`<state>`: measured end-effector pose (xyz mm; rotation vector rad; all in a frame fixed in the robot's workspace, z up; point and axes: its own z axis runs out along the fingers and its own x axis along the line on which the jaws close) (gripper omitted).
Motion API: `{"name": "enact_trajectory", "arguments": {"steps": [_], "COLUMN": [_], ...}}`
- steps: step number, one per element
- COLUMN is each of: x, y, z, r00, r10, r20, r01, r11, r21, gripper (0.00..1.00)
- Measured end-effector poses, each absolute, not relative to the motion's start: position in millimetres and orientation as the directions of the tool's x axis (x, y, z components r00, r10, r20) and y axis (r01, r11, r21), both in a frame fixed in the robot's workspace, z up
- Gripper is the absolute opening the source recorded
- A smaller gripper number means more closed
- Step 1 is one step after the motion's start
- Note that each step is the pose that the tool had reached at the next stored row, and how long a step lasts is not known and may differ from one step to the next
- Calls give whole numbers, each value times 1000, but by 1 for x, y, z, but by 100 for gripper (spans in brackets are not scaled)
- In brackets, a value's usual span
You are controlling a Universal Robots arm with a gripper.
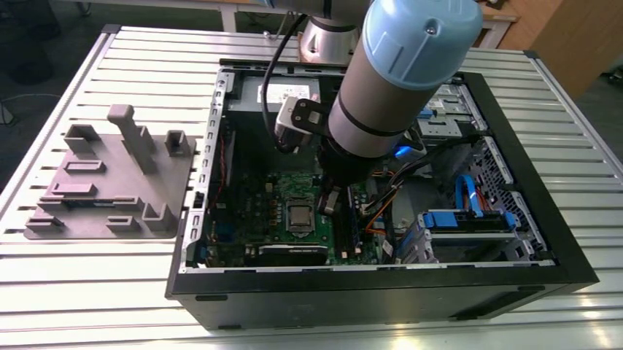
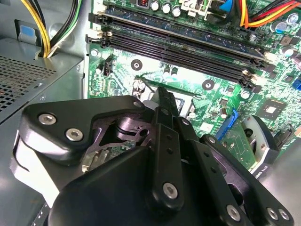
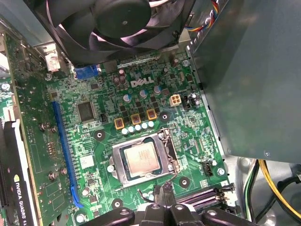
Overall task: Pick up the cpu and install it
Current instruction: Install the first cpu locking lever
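My gripper hangs low inside the open computer case, just above the green motherboard. Its fingers are pressed together with nothing between them. The cpu lies flat in its metal-framed socket on the board, silver top showing, just beside my fingertips and apart from them. A black fan sits near the socket, and the memory slots run alongside.

Cpu top is seen as dull brushed metal w/ a soft sheen, gripper as matt black metal, motherboard as glossy green.
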<state>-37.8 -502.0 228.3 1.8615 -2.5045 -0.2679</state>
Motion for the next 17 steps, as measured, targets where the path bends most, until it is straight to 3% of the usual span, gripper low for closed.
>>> {"name": "enact_trajectory", "arguments": {"steps": [17], "x": [-38], "y": [-503], "z": [226], "r00": [-246], "r10": [-965], "r20": [-94], "r01": [-962], "r11": [231], "r21": [142], "gripper": [10]}}
